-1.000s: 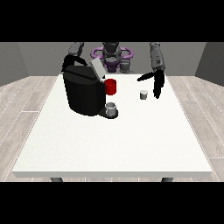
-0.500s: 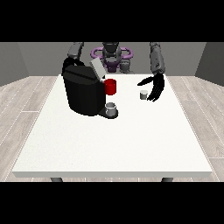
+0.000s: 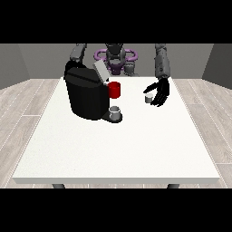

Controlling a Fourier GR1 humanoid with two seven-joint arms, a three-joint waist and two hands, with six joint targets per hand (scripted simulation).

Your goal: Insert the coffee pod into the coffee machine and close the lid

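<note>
**Hand closing in on the pod, lid still up**

Over the last second the hand at the view's right was brought down beside the coffee pod on the tabletop, fingers spread apart, nothing gripped yet. So a grasp looked imminent. The coffee machine lid was left raised. No readable writing was spotted anywhere.

My black hand looks glossy plastic; the coffee machine matt black, its lid grey metal; table smooth white.
</note>
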